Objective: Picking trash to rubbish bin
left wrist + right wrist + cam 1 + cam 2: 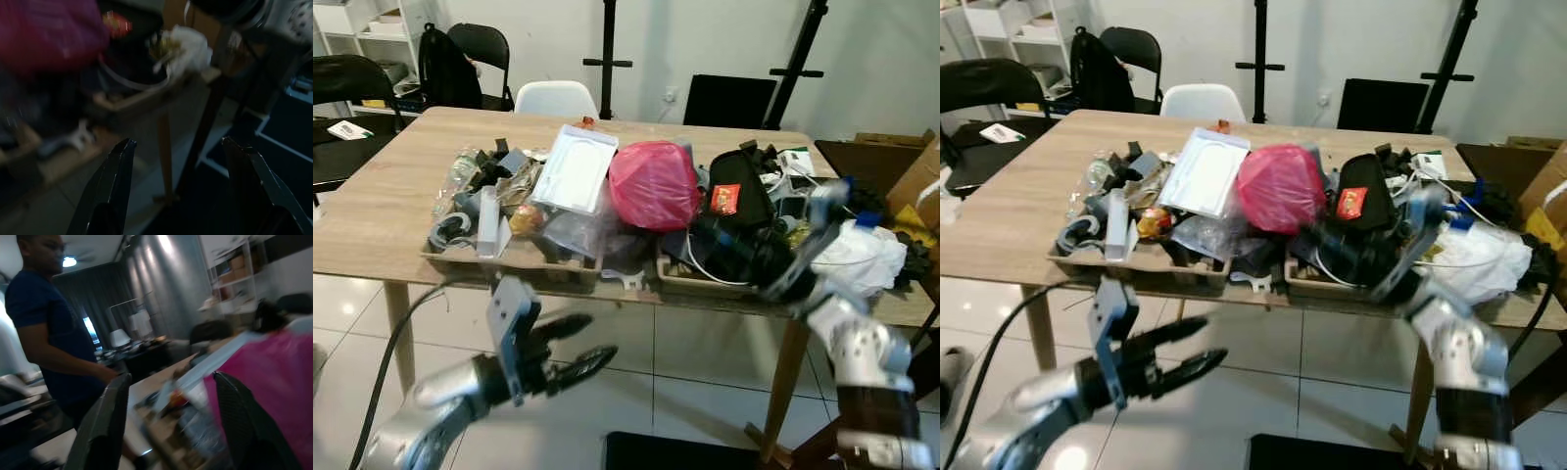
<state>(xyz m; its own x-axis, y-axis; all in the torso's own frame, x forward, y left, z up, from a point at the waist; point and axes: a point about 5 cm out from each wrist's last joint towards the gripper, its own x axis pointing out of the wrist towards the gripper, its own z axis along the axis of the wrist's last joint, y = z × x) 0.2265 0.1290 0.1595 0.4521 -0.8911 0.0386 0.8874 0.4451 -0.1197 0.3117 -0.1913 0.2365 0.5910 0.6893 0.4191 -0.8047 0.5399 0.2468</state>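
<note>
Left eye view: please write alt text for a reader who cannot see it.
A wooden table holds a heap of trash around a pink bag. The open left gripper hovers in front of its front edge; the right gripper is held above the heap.

Left gripper (576,346) hangs low with jaws spread, while right gripper (168,382) is raised, jaws apart.

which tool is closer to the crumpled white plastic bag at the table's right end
The right. The right tool is raised at the table edge just beside the crumpled white plastic bag, fingers open. The left tool hangs open in front of the wooden table, well off to its left.
</note>
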